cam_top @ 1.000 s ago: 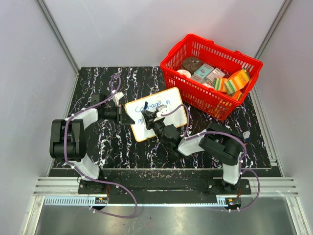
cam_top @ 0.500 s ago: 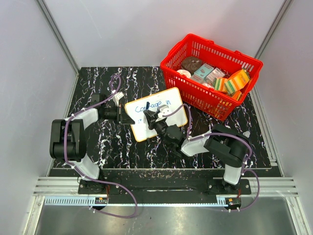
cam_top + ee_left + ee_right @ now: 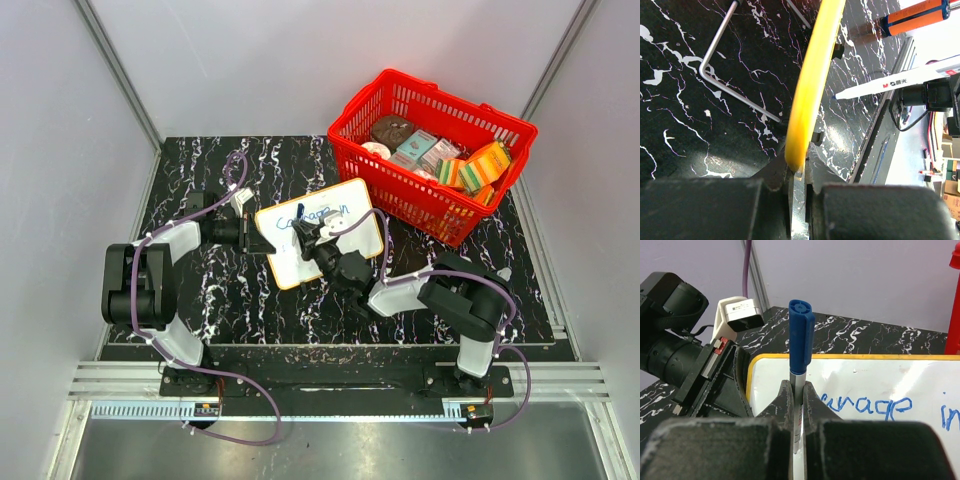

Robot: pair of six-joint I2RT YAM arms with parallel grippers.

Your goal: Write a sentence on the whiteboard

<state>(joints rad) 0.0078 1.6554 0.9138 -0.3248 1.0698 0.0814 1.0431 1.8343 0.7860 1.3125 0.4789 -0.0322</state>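
The whiteboard (image 3: 358,203), white with a yellow rim, lies tilted on the black marbled table. The sentence's first line, "Courage in" (image 3: 313,214), shows in blue; in the right wrist view it reads "urage in" (image 3: 870,406). The faint start of a second line shows; my right arm covers the board's lower part. My left gripper (image 3: 262,242) is shut on the board's left rim (image 3: 812,85), and its jaws pinch the edge. My right gripper (image 3: 308,236) is shut on a blue-capped marker (image 3: 801,340), held upright over the board's left part. The marker also shows in the left wrist view (image 3: 890,85).
A red basket (image 3: 400,205) full of boxes and packets stands at the back right, close to the board's far corner. The board's bent metal stand rests on the table behind it. An orange and blue bottle stands beyond the board.
My right gripper has shifted slightly over the board's left part with the marker in it. The left arm and the board have not moved.
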